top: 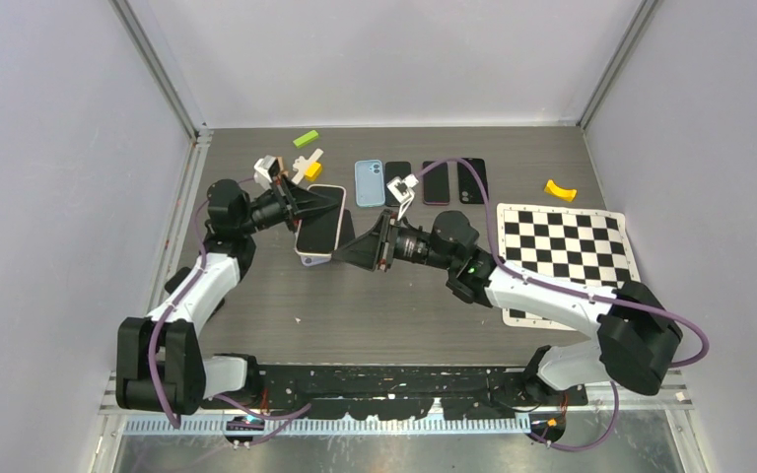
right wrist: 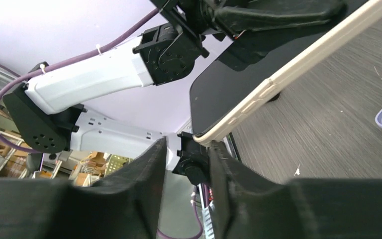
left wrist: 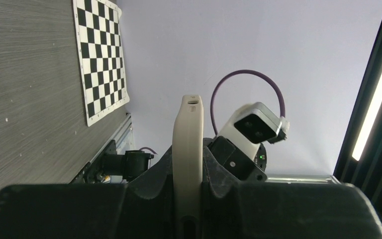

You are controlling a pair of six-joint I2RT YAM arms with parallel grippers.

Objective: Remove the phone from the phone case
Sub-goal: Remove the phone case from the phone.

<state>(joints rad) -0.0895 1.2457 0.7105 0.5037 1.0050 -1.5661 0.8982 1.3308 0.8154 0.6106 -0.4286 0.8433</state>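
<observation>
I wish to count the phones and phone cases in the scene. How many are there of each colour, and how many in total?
Cream-cased phone, held in the left gripper: 1
Blue case, lying flat: 1
Dark phones or cases, lying flat: 4
Lavender case, lying flat: 1
Total: 7

Arms (top: 542, 293) show white links, black joints (purple cables (top: 450, 162) trailing)

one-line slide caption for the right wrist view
Left claw grips the cased phone; right claw, fingers apart, at its corner.
</observation>
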